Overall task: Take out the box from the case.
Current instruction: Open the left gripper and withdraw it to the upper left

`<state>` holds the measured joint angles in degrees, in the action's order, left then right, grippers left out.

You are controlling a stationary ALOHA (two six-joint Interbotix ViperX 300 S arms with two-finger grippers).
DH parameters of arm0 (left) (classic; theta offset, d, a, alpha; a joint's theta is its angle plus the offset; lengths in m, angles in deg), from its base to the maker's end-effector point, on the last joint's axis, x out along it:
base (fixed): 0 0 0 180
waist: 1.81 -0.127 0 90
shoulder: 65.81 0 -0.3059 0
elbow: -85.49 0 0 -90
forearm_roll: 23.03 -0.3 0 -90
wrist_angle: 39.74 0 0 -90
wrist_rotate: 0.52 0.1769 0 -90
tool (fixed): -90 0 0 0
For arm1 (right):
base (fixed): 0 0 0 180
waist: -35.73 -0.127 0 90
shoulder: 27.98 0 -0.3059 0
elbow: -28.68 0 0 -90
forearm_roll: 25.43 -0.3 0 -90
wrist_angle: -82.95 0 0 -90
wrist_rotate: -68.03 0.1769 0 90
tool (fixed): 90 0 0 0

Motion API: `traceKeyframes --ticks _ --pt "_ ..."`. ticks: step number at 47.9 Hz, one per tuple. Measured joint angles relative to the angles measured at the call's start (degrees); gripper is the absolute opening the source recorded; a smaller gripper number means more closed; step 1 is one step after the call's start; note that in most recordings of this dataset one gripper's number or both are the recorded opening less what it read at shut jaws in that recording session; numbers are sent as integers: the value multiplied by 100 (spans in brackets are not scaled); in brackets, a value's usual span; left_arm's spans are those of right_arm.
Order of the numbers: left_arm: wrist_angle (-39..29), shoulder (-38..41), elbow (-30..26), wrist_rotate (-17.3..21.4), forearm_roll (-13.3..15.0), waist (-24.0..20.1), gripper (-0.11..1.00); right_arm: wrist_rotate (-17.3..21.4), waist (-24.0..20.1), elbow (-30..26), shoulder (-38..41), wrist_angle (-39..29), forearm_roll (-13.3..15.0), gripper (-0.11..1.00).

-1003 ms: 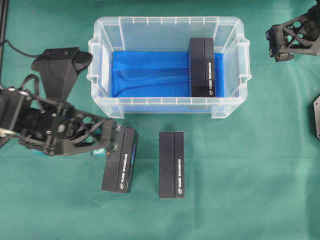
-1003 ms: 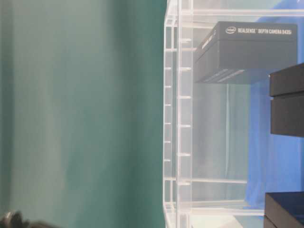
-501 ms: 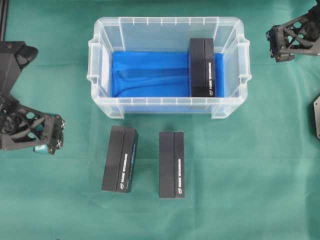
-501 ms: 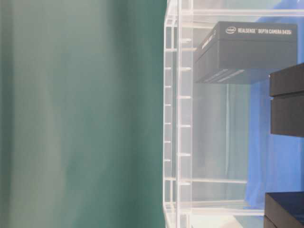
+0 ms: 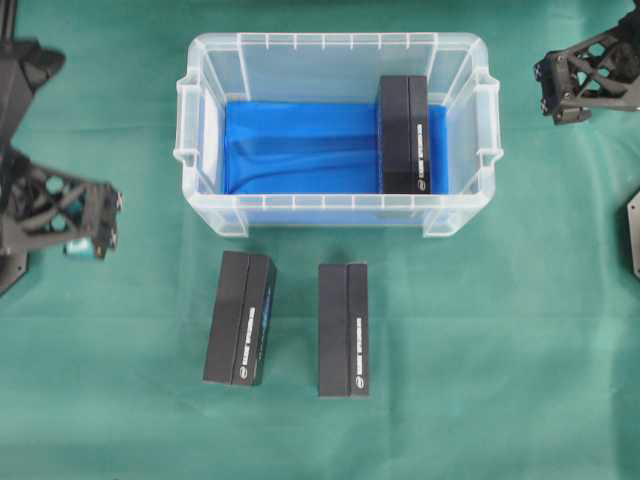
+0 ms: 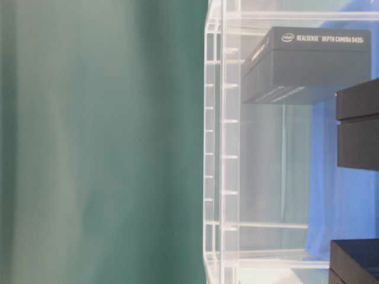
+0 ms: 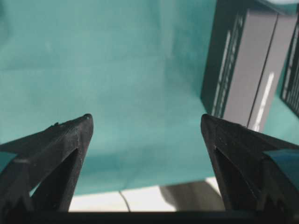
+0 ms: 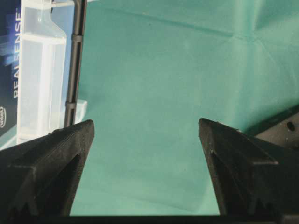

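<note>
Resting in the case: one box left, two on the desk

Lying at the right end of the case [image 5: 338,130], a black box [image 5: 404,135] sat on the blue lining [image 5: 300,148], its long side running from the far wall to the near wall. The case stood on the green desk [image 5: 500,330] toward the far side in the overhead view. Just in front of its near wall lay two more black boxes, side by side but apart: the left box [image 5: 240,318] slightly tilted, the middle box [image 5: 344,329] straight.

The left pincer [image 5: 92,222] hung at the left edge, well apart from the case and from the left box. Its wrist view showed both fingers spread wide with only green cloth between them. The right pincer [image 5: 552,92] sat near the far right corner, just beside the case's right handle, its fingers likewise spread wide and holding nothing.
</note>
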<state>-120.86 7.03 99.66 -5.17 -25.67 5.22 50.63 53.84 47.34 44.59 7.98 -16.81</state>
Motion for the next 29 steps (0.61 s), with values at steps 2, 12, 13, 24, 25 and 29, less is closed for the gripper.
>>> traceKeyframes --ticks 2,12,13,24,25,29 --pt "0 -9 0 185 9 -185 96 0 0 0 0 0 0 89" --pt "-79 -9 0 1169 0 -1143 96 0 0 0 0 0 -26 89" --pt "-105 -9 0 1248 9 -1257 96 0 0 0 0 0 -26 89" --pt "-255 0 -26 2188 44 -2241 96 0 0 0 0 -9 -44 89" --pt "-264 0 -26 2241 44 -2294 96 0 0 0 0 0 -44 89" --pt "-264 26 -62 2382 44 -2470 96 0 0 0 0 -9 -44 89"
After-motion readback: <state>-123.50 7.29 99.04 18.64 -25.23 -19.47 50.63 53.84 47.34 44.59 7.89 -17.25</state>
